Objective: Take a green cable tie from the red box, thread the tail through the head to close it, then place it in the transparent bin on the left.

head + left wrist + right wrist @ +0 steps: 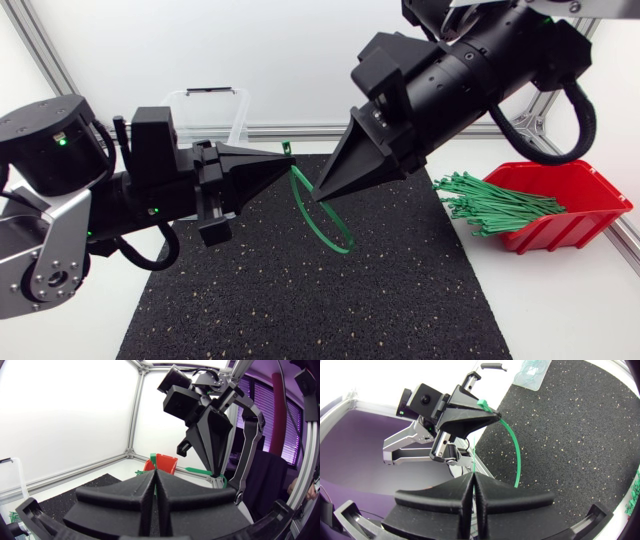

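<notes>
Thin green plastic cable tie (335,232) arcs above the grainy, speckled black mat (300,300) at mid-bench. The wedge-shaped left pincer (285,158) pinches its head end; the right pincer (318,192) clamps the curved strap.

A lab bench: aluminium frame (134,415), white walls (65,415), black mat (300,290).
</notes>
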You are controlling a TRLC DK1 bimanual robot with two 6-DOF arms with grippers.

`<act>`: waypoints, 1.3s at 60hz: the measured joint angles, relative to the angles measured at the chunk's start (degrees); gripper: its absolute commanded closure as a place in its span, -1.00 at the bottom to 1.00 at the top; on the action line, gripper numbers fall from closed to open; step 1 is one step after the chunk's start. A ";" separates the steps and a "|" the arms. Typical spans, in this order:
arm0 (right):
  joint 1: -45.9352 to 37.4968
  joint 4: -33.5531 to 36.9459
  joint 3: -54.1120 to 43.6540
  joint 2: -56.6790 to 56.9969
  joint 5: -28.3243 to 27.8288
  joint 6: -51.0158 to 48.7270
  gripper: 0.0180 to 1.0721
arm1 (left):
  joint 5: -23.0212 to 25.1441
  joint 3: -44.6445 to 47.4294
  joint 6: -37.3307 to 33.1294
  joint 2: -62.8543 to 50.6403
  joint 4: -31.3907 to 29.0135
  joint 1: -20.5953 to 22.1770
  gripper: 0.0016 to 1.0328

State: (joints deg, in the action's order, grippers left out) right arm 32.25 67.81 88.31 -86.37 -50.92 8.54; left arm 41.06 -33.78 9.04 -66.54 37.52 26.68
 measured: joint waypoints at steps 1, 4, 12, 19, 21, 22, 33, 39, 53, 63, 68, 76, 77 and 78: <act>-0.15 0.02 0.13 -0.24 -0.17 -0.02 0.90 | 0.00 0.20 0.00 -0.24 0.59 0.02 0.93; -0.37 0.15 0.46 -0.72 -0.35 -0.02 0.90 | -0.24 0.85 0.00 -0.85 1.88 0.15 0.93; -0.74 0.17 0.98 -1.36 -1.81 -0.11 0.90 | -1.25 1.73 0.00 -1.38 3.78 0.74 0.93; -1.27 0.13 1.42 -2.10 -2.95 -0.24 0.90 | -1.27 2.05 0.00 -1.70 5.68 0.79 0.93; -1.38 0.15 1.49 -2.36 -3.30 -0.24 0.90 | -1.29 2.10 0.00 -2.10 6.23 0.79 0.93; -1.46 0.13 1.49 -2.51 -3.52 -0.24 0.90 | -1.29 2.12 0.00 -2.23 6.47 0.79 0.93; -1.64 0.13 1.73 -3.98 -4.70 -0.87 0.90 | -1.73 3.50 0.00 -3.06 8.07 0.76 0.93; -1.92 0.13 1.75 -4.15 -4.83 -0.87 0.90 | -1.97 3.98 0.00 -3.32 8.61 0.76 0.93; -2.75 -0.02 1.75 -4.26 -5.07 -0.87 0.90 | -2.23 4.11 0.00 -3.37 9.07 0.79 0.93; -2.75 -0.11 1.75 -4.42 -5.44 -0.90 0.90 | -2.58 4.11 0.00 -3.37 9.07 0.79 0.93; -2.75 -0.33 1.75 -4.42 -5.49 -0.87 0.90 | -2.67 4.11 0.00 -3.37 9.07 0.79 0.93; -2.75 -0.59 1.75 -4.46 -5.49 -0.87 0.90 | -3.65 4.11 0.00 -2.91 9.07 1.05 0.93; -2.75 -0.70 1.75 -4.48 -5.49 -0.87 0.90 | -3.67 4.11 0.00 -2.80 9.07 1.05 0.93; -2.75 -0.74 1.75 -4.48 -5.49 -0.85 0.90 | -3.69 4.11 0.00 -2.71 9.07 1.05 0.93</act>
State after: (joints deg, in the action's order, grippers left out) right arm 29.50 67.07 90.06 -90.85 -56.40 7.68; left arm 37.36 -29.67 9.04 -69.25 46.59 27.73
